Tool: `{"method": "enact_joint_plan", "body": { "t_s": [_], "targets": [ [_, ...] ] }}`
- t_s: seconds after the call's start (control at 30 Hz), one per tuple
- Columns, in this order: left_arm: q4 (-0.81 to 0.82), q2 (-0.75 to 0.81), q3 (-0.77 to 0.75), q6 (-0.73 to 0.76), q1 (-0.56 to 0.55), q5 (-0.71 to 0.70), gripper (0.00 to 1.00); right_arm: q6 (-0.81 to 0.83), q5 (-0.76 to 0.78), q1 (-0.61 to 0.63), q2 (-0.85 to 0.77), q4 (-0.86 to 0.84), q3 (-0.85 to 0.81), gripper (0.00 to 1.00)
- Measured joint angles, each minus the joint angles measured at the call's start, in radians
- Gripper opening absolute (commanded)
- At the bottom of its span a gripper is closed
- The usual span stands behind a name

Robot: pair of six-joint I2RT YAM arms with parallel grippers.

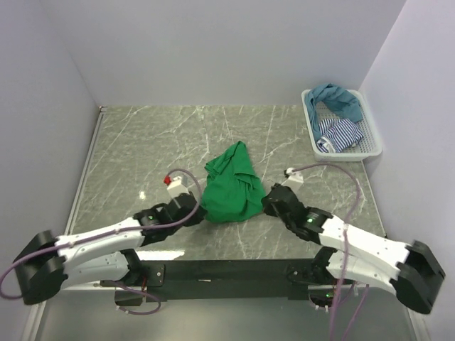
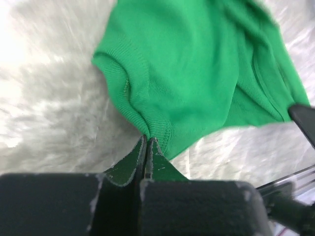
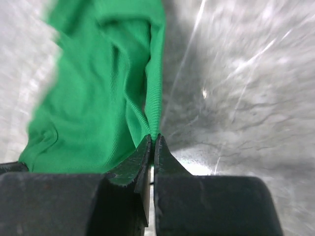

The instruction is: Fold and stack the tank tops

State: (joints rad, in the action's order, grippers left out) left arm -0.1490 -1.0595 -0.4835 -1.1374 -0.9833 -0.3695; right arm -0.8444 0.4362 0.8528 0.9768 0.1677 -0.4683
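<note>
Bolted along the near edge, 2 white-and-black arms reach forward over the grey marbled bench (image 1: 142, 142). On the left, the left arm (image 1: 99, 245) stretches low toward the middle. The left jaws are pressed together on a ribbed hem at the near left side of the green tank top (image 1: 231, 186). In the left wrist view the cloth (image 2: 197, 73) draws into a small peak where the 2 fingers (image 2: 133, 164) pinch it.

That green top lies crumpled in a loose heap at the middle of the bench, between the 2 arms, with its narrow end pointing away from them.

To its right, the right arm (image 1: 362, 245) comes in from the opposite side. The right jaws are likewise closed tight, pinching a ribbed band at the near right edge of the same top (image 3: 98, 98), with the fold running straight up from the fingers (image 3: 167, 164).

Far right, well apart from the arms, a white mesh basket (image 1: 372, 145) sits in the back corner by the wall. Its far rim carries the draped teal-blue tank top (image 1: 338, 99). Just in front, the navy-and-white striped tank top (image 1: 340, 133) lies inside the basket, touching the teal one.
</note>
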Motion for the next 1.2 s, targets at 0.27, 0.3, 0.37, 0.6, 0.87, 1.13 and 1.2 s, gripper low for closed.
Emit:
{"method": "enact_joint_plan", "body": {
  "t_s": [0.27,0.3,0.37,0.6,0.87,1.13,1.2],
  "targets": [
    [-0.195,0.235,-0.231,0.11,0.136,-0.03,0.0,0.074,0.105,-0.013,-0.286,0.204,-0.206,0.0],
    [-0.215,0.24,-0.284,0.13,0.148,-0.037,0.0,0.089,0.115,-0.013,-0.291,0.22,-0.255,0.0],
    [-0.247,0.245,-0.388,0.161,0.163,-0.051,0.0,0.126,0.125,-0.014,-0.291,0.246,-0.359,0.0],
    [-0.33,0.229,-0.74,0.275,0.167,-0.062,0.01,0.251,0.127,-0.014,-0.277,0.28,-0.666,0.0],
    [-0.417,0.2,-1.022,0.358,0.165,-0.019,0.01,0.346,0.081,-0.014,-0.258,0.301,-0.934,0.0],
    [-0.42,0.182,-1.054,0.375,0.164,-0.013,0.01,0.422,0.081,-0.013,-0.155,0.293,-1.05,0.0],
    [-0.401,0.147,-1.041,0.374,0.172,-0.019,0.01,0.444,0.101,-0.022,-0.106,0.282,-1.048,0.0]
  ]
}}
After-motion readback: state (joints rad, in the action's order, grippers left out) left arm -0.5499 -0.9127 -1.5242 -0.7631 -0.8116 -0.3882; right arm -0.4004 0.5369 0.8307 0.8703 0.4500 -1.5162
